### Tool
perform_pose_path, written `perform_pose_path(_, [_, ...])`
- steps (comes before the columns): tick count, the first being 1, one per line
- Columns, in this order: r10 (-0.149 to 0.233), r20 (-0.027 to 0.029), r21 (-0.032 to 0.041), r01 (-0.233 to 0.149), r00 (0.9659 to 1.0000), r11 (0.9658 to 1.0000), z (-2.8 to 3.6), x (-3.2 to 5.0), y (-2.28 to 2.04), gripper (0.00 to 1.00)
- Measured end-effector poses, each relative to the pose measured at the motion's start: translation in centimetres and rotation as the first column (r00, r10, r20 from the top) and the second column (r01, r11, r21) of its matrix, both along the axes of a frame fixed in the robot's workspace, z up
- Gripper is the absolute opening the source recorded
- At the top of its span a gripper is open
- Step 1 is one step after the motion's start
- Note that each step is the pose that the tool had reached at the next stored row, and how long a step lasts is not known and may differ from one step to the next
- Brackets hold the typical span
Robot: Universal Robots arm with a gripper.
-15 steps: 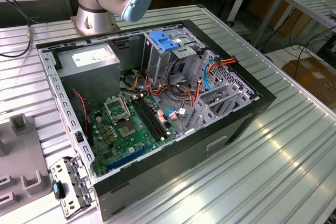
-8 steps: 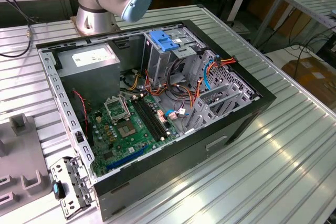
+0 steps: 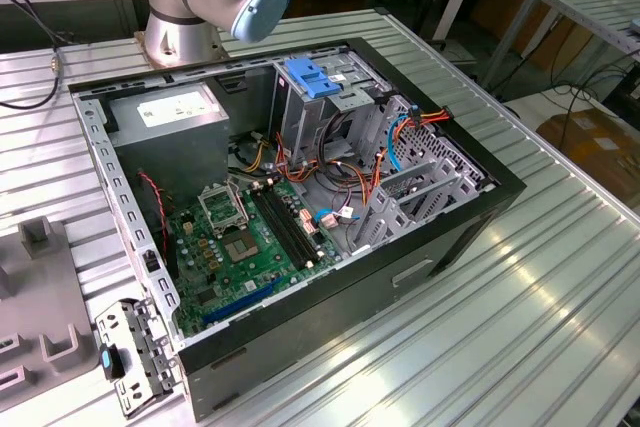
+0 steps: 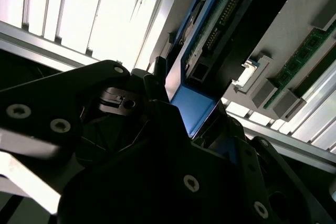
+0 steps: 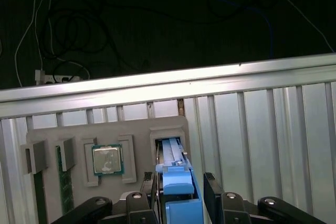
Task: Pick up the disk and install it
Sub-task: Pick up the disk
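Observation:
In the first wrist view the disk (image 5: 180, 192) stands on edge, its blue plastic rail facing the camera. My gripper (image 5: 181, 188) is part open around it, one black finger on each side. The disk's far end lies at the slot of a grey fixture tray (image 5: 139, 129). The second wrist view shows the blue rail (image 4: 191, 103) between the gripper's (image 4: 195, 116) fingers, with the disk's green board and connector edge beyond. The open computer case (image 3: 300, 197) lies on the table in the exterior view.
The tray also holds a processor chip (image 5: 107, 160) and a memory stick (image 5: 64, 179). In the case, a light-blue bracket (image 3: 310, 77) tops the drive cage beside a grey power supply (image 3: 170, 117), motherboard (image 3: 250, 237) and loose cables. Ribbed metal tabletop (image 3: 520, 297) surrounds everything.

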State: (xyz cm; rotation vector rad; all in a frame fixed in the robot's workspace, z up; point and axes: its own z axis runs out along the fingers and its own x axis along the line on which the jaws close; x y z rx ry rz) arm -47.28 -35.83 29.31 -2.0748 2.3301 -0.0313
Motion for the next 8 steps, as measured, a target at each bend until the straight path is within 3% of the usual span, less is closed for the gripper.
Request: perform_pose_path(8, [0.0, 0.0, 0.0, 0.0, 1.0, 1.0, -0.01, 0.0, -0.09, 0.5])
